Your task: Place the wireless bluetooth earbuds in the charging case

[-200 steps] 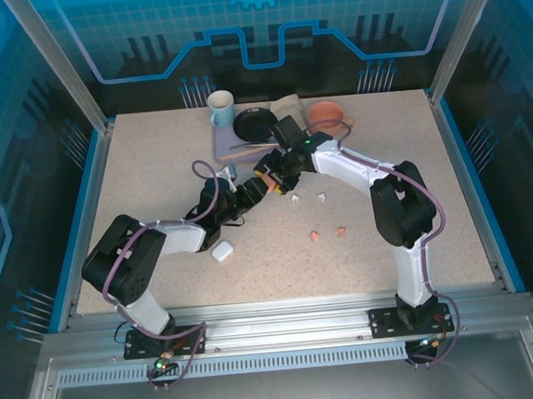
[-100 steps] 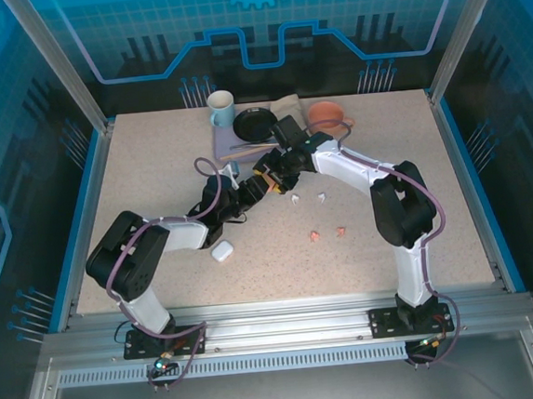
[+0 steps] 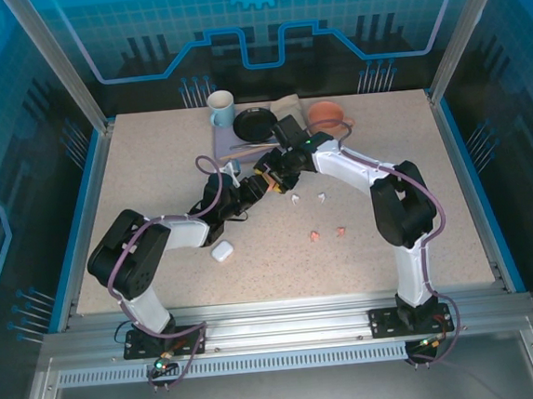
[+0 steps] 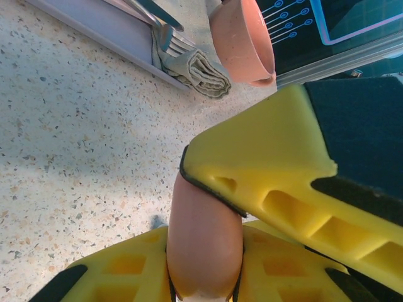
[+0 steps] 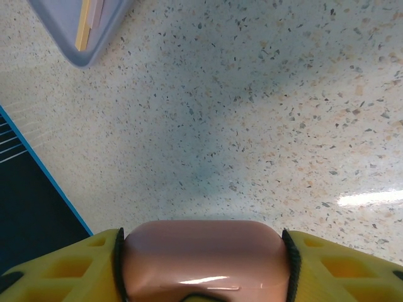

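A salmon-pink charging case [image 5: 201, 261] is held between both grippers above the middle of the table. My right gripper [image 5: 203, 255] is shut on its two ends. My left gripper [image 4: 204, 251] is shut on its narrow sides, with a right finger [image 4: 271, 170] lying over it. In the top view the left gripper [image 3: 246, 195] and right gripper [image 3: 266, 178] meet. A white charging case [image 3: 222, 252] lies near the left arm. Two white earbuds [image 3: 295, 198] [image 3: 322, 195] and two salmon-pink earbuds [image 3: 315, 236] [image 3: 341, 231] lie on the table to the right.
At the back stand a pale mug [image 3: 221, 108], a black dish [image 3: 255, 123], a salmon bowl [image 3: 326, 113] and a grey tray [image 3: 239, 147] with cutlery and a rolled napkin [image 4: 195, 68]. Blue walls enclose the table.
My left gripper has closed onto the pink case, and the left arm has edged slightly toward the right gripper. The right arm has held still.
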